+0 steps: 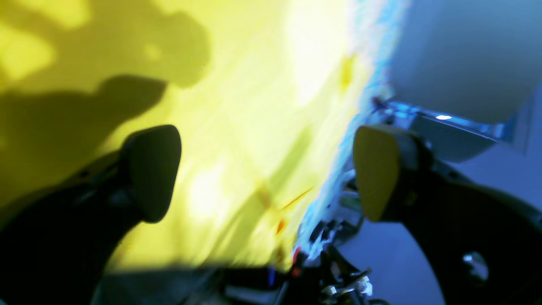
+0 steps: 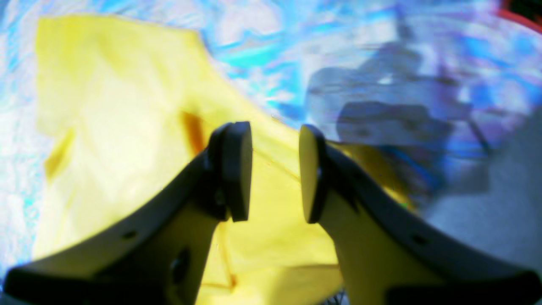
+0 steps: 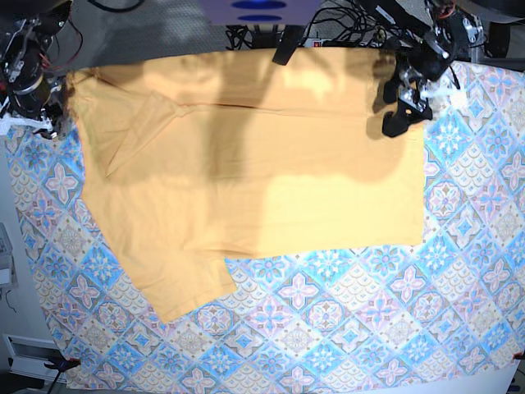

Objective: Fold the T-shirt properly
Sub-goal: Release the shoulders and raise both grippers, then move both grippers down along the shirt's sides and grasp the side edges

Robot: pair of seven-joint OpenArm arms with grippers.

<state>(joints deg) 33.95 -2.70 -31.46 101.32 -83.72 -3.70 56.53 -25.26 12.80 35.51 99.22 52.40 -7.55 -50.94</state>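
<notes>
The yellow-orange T-shirt (image 3: 262,164) lies flat across the far half of the patterned tablecloth (image 3: 344,312). One sleeve (image 3: 184,283) points toward the near left. My left gripper (image 3: 394,107) hovers over the shirt's far right corner. In the left wrist view it (image 1: 264,171) is open wide, with nothing between the fingers and the shirt (image 1: 237,127) spread below. My right arm (image 3: 31,78) is at the shirt's far left corner. Its gripper (image 2: 273,171) stands open with a narrow empty gap, above the yellow cloth (image 2: 127,140).
Cables and electronics (image 3: 344,20) crowd the table's back edge. The tablecloth's left edge (image 3: 20,246) borders a white floor strip. Bare tablecloth (image 3: 459,271) stretches in front of and to the right of the shirt.
</notes>
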